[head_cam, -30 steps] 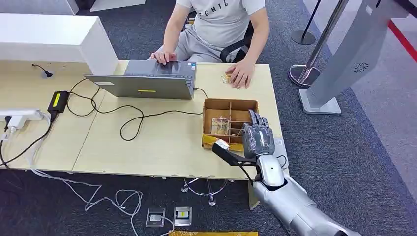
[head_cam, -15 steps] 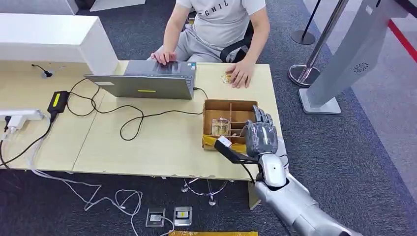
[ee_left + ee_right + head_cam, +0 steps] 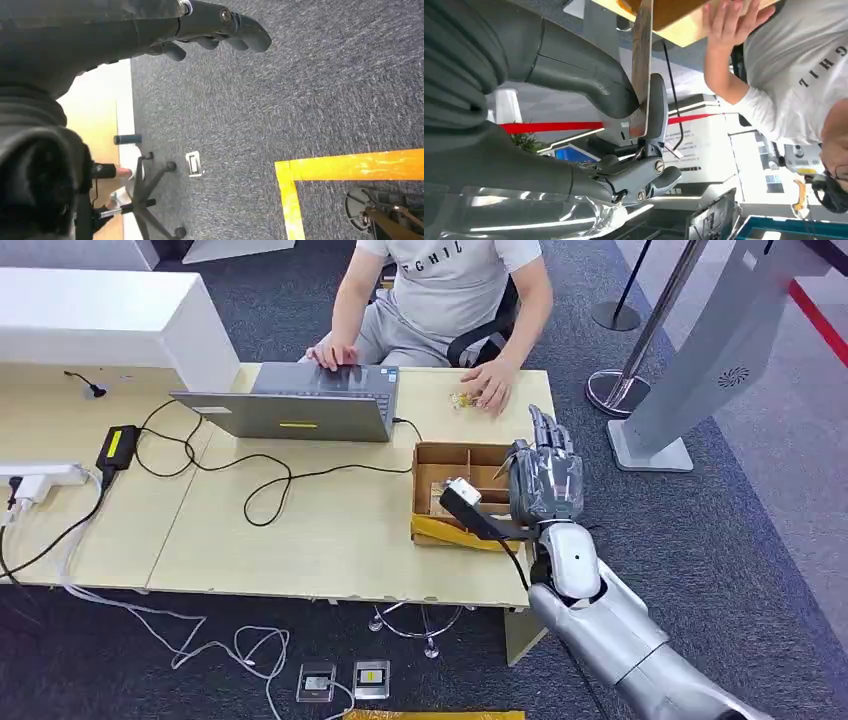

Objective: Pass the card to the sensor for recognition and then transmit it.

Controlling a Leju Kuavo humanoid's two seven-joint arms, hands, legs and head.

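My right hand point(image 3: 545, 480) is raised above the right end of the brown divided box point(image 3: 465, 447) at the table's right side. It pinches a thin card point(image 3: 478, 510) between thumb and a finger; the card sticks out toward the left over the box. In the right wrist view the card point(image 3: 641, 65) is seen edge-on, clamped under the thumb, with the other fingers point(image 3: 644, 175) loosely spread. A small yellowish item point(image 3: 460, 400) lies on the table by a person's hand point(image 3: 490, 390). My left hand point(image 3: 215, 25) hangs over the carpet, fingers apart and holding nothing.
A person sits behind the table at a grey laptop point(image 3: 300, 412). Black cables and a power brick point(image 3: 118, 445) lie to the left, and a white block point(image 3: 100, 320) stands at the far left. A grey kiosk stand point(image 3: 700, 370) and a barrier post point(image 3: 650, 330) are on the right.
My right hand has lifted out of the box's near right corner and moved up and away with the card. The person's hand by the yellowish item shifted slightly.
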